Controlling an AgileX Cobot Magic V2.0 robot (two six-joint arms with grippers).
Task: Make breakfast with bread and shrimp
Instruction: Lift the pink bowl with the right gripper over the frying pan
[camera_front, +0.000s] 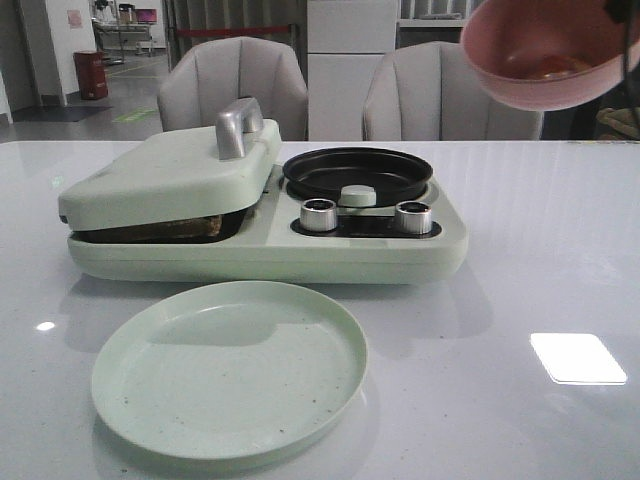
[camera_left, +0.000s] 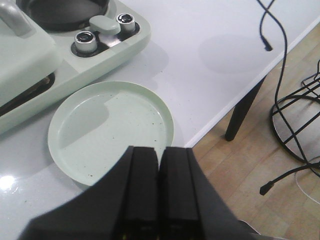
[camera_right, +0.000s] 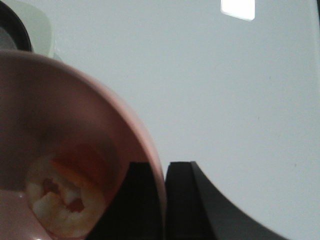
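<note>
Pinching pink bowl (camera_right: 75, 150) rim, right gripper (camera_right: 165, 200) aloft; shrimp (camera_right: 62, 200) inside. Left gripper (camera_left: 160, 195) pressed together, empty.

Glossy white table (camera_front: 560, 260), matt mint plastic plate (camera_front: 229, 366), shiny metal knobs (camera_front: 319, 214), dark non-stick pan (camera_front: 357, 172), smooth pink bowl (camera_front: 545, 50), brushed metal handle (camera_front: 238, 127)

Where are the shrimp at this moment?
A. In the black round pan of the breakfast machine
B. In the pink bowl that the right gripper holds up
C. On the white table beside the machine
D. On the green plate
B: the right wrist view shows the shrimp lying in the pink bowl, whose rim the right gripper clamps; the green plate and the black pan hold no shrimp.
</note>
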